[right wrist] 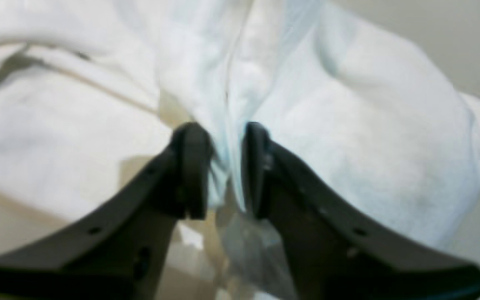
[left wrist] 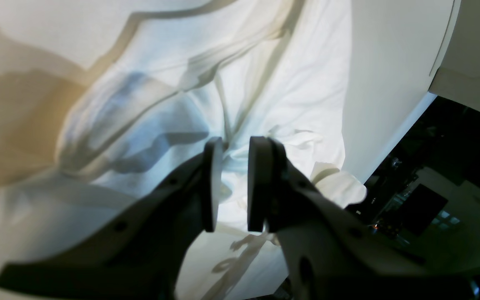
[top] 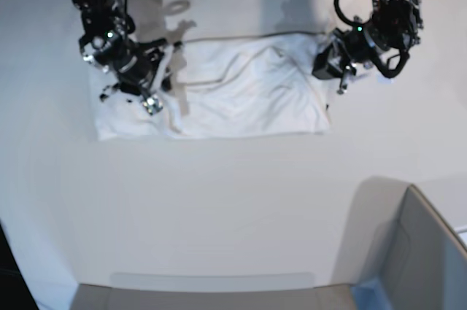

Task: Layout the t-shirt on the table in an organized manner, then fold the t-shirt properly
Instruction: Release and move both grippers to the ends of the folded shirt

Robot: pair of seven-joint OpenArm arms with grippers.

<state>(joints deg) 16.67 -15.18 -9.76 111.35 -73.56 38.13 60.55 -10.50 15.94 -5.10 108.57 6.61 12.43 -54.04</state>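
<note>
The white t-shirt (top: 241, 98) lies spread in a rough rectangle on the far part of the white table (top: 219, 208), plain side up and wrinkled in the middle. My left gripper (top: 323, 71) is at its right edge. In the left wrist view it (left wrist: 236, 183) is part open above the shirt (left wrist: 265, 83), and creases run toward the jaws. A faint blue print shows through the cloth. My right gripper (top: 149, 100) is at the shirt's left part. In the right wrist view it (right wrist: 225, 175) is opening around a raised ridge of the shirt (right wrist: 348, 146).
A grey box (top: 423, 252) stands at the near right corner. Bare tabletop lies to the right of my left gripper. Bare tabletop stretches in front of the shirt.
</note>
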